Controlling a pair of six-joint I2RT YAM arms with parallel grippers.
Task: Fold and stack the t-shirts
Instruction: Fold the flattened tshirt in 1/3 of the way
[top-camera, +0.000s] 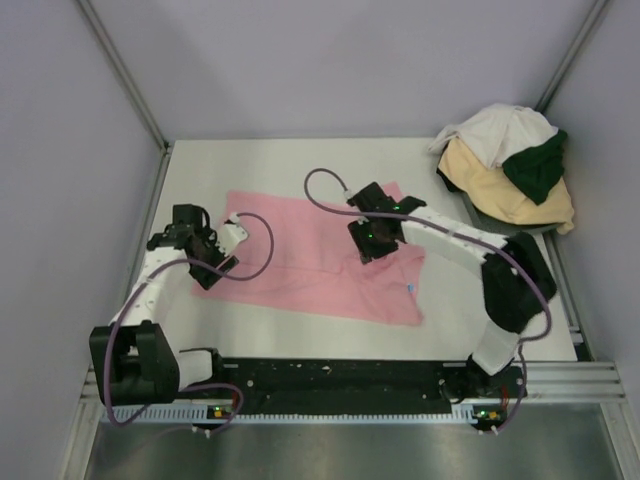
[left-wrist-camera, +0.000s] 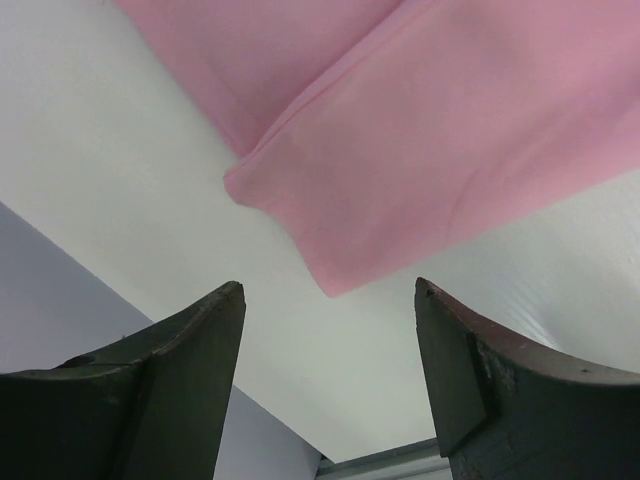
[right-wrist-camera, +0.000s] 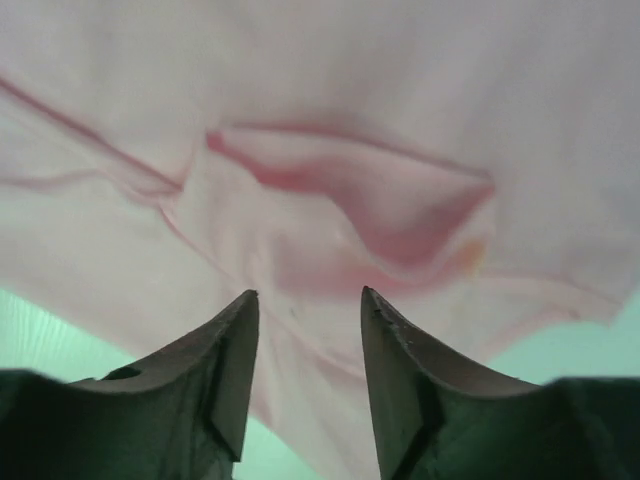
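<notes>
A light pink t-shirt (top-camera: 300, 262) lies spread flat on the white table, with folds in it. My left gripper (top-camera: 212, 268) is open and empty at the shirt's left edge; in the left wrist view (left-wrist-camera: 330, 300) a folded corner of the pink shirt (left-wrist-camera: 450, 150) lies just beyond the fingertips. My right gripper (top-camera: 370, 245) is open above the shirt's upper right part; in the right wrist view (right-wrist-camera: 308, 300) wrinkled pink cloth (right-wrist-camera: 330, 120) lies below and ahead of the jaws. White (top-camera: 500, 130), dark green (top-camera: 535, 165) and pale tan (top-camera: 495, 185) t-shirts lie heaped at the back right.
The heap sits in the table's back right corner against the wall. Grey walls close in the left, back and right. A metal rail (top-camera: 350, 375) with the arm bases runs along the near edge. Cables loop from both wrists over the shirt.
</notes>
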